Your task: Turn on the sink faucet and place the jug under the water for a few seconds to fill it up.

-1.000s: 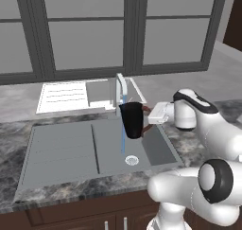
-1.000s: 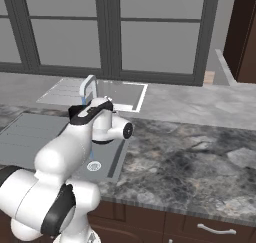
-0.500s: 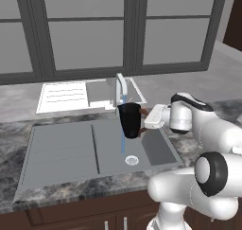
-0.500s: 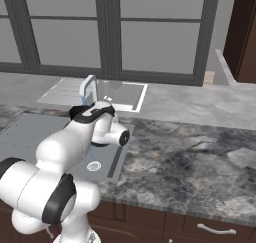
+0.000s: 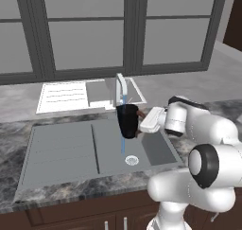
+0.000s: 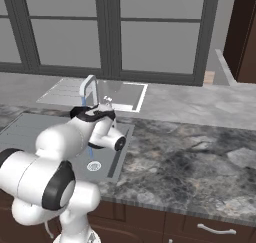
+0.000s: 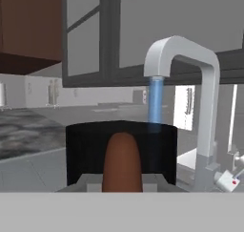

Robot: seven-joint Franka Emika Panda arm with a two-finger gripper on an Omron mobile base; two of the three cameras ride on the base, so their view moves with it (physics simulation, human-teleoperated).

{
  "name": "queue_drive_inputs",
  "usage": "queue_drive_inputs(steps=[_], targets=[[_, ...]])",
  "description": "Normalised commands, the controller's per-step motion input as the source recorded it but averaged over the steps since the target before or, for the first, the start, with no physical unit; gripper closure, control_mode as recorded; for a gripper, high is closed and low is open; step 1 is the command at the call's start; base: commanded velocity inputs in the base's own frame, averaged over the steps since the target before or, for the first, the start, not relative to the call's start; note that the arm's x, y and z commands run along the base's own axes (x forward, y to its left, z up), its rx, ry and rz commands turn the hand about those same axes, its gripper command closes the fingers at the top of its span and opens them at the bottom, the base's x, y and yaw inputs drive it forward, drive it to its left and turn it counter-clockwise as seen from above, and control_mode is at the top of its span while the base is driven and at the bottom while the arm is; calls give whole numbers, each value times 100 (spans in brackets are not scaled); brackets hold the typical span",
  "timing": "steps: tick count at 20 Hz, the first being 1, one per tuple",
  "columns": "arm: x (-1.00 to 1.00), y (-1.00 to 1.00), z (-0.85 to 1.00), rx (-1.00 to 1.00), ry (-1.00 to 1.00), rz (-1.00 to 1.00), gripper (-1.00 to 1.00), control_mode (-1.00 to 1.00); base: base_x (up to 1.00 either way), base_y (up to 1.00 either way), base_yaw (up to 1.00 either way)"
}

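Observation:
The grey sink faucet [image 5: 121,85] stands behind the sink [image 5: 61,151] with water [image 5: 124,100] running from its spout. My gripper [image 5: 140,122] is shut on the reddish-brown handle of the black jug [image 5: 127,120] and holds it upright over the basin, near the spout. In the hand view the blue water [image 7: 155,104] drops from the faucet [image 7: 202,88] behind the rim of the jug [image 7: 86,152], toward its right side. The handle [image 7: 122,162] faces the camera. A blue line shows again below the jug, down to the drain [image 5: 131,160].
A white ridged reflection of the sink shows in the shiny wall behind it, left of the faucet. The ridged drainboard [image 5: 59,148] takes the basin's left half. Marbled counter [image 6: 200,162] spreads to the right. Window panes rise behind the counter.
The jug and my hand have shifted slightly left, bringing the jug's mouth nearer the running stream.

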Motion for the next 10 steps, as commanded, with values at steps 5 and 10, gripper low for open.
queue_drive_inputs(steps=[5, 10], targets=[[18, 3, -17, 0, -1, -6, 100, -100, 0, 0, 0], [25, 2, -7, 0, 0, -6, 100, -100, 0, 0, 0]])
